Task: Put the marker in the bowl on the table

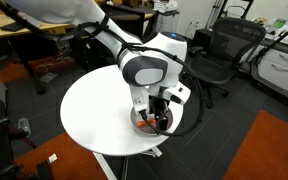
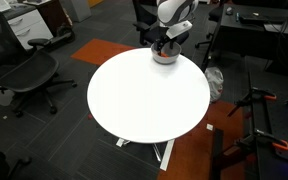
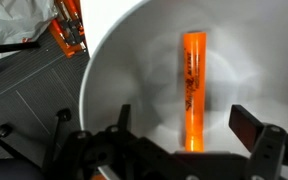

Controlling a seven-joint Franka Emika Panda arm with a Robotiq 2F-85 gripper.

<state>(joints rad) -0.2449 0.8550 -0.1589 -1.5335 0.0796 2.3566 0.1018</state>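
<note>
The orange marker (image 3: 194, 85) lies inside the light grey-white bowl (image 3: 124, 60), pointing away from the wrist camera. My gripper (image 3: 187, 125) reaches down into the bowl with its fingers spread wide on either side of the marker, not touching it. In both exterior views the gripper (image 1: 157, 117) (image 2: 165, 46) is lowered over the bowl (image 1: 144, 126) (image 2: 164, 59), which sits near the edge of the round white table (image 1: 94, 110) (image 2: 149, 95). The marker is only partly hidden by the gripper in the exterior views.
Black office chairs (image 1: 219, 50) (image 2: 29, 70) stand around the table. A wooden desk (image 1: 44, 25) is at the back. An orange-and-black object (image 3: 69, 30) lies on the floor beyond the bowl. An office chair stands beside the table.
</note>
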